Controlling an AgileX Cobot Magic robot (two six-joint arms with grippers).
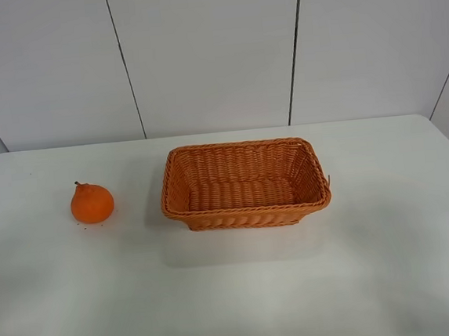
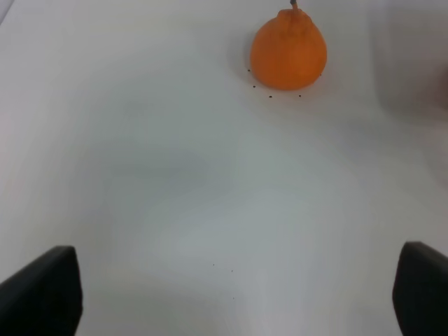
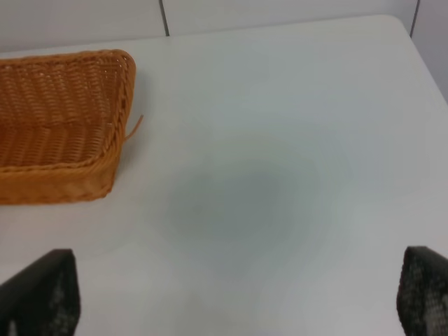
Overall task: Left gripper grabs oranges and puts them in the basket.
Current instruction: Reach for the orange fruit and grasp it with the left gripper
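Note:
The orange (image 1: 92, 203) sits on the white table, left of the wicker basket (image 1: 246, 212). It has a knob top and a small dark stem. The basket holds nothing and stands near the table's middle. Neither arm shows in the exterior high view. In the left wrist view the left gripper (image 2: 236, 297) is open, its two black fingertips (image 2: 43, 292) wide apart, with the orange (image 2: 288, 50) well ahead of it and apart from it. In the right wrist view the right gripper (image 3: 238, 297) is open, with a corner of the basket (image 3: 105, 171) ahead of it.
The white table (image 1: 374, 265) reaches a panelled white wall (image 1: 206, 52) at the back. A loose wicker strand (image 3: 134, 126) sticks out from the basket's corner. A few dark specks lie beside the orange (image 2: 269, 96).

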